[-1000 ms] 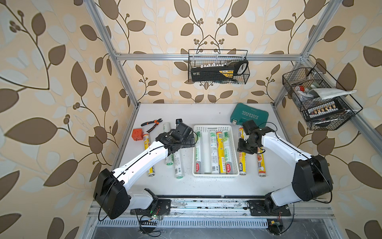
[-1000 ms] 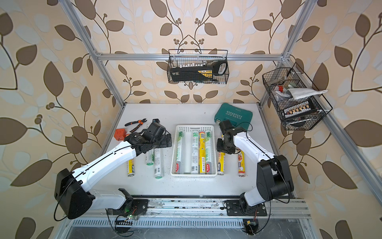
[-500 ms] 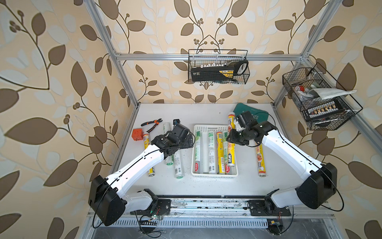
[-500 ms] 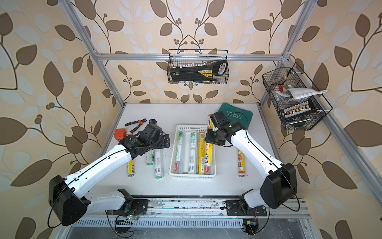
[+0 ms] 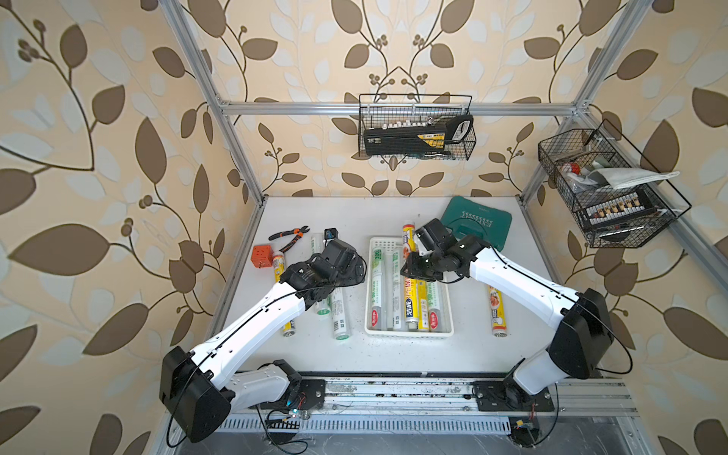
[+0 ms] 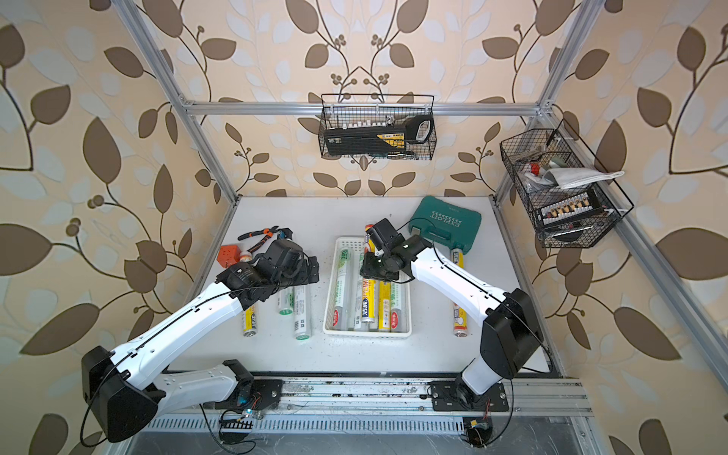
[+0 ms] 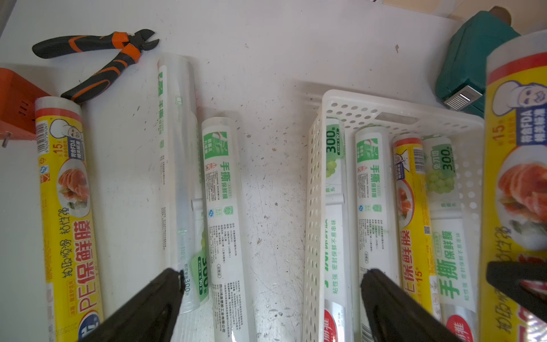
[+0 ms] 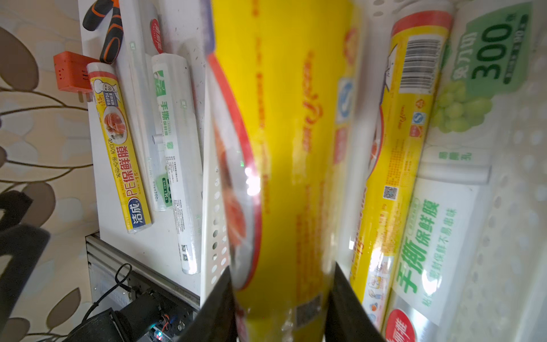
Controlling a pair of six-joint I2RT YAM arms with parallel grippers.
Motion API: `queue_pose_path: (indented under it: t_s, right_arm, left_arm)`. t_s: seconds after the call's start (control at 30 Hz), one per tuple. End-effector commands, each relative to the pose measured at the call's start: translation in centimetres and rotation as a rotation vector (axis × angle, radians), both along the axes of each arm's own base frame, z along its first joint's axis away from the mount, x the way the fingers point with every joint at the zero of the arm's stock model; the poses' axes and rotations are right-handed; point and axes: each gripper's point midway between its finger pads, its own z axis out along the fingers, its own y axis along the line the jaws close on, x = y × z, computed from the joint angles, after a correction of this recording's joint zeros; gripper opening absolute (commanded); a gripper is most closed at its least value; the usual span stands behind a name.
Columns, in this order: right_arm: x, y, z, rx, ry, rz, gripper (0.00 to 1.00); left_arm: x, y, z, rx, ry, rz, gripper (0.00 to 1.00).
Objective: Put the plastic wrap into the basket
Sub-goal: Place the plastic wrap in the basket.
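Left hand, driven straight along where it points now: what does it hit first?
Probably bare table, in the gap between a white roll and the basket wall. The open left hand is centred on that gap. Depth is unclear, so a finger might clip either first.

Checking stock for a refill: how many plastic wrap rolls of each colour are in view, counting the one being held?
Yellow rolls: 4, one of them in the right gripper
White-and-green rolls: 5
Total: 9

Yellow wrap roll over white basket
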Motion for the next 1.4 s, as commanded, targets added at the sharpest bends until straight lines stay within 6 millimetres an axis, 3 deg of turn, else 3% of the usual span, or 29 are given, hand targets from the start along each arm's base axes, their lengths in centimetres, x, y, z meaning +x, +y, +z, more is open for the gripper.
queue_pose_path:
  t_s: [0.0,0.2,0.4,1.07,1.37]
  right_arm:
    - [1.4,2.1,0.7,0.03,-0.046,-0.004,0.37]
    - [1.1,4.3,-2.1,0.006,-0.004,0.027,0.37]
    - [0.5,5.5,-3.6,-0.012,0.02,0.031,0.37]
    - [-0.7,-0.1,-7.4,-0.181,0.056,-0.016,0.38]
    - [-1.1,-1.3,-9.2,-0.238,0.086,-0.002,0.41]
  left_arm:
    - [0.0,1.3,0.8,-0.002,-0.033,0.052,0.99]
    - [-0.2,1.6,0.8,0.005,-0.034,0.056,0.99]
    - [-0.4,1.9,0.5,0.009,-0.031,0.06,0.99]
    - [-0.2,1.6,-0.2,0.014,-0.013,0.059,0.99]
    - [0.1,1.3,-0.3,0.019,-0.006,0.052,0.99]
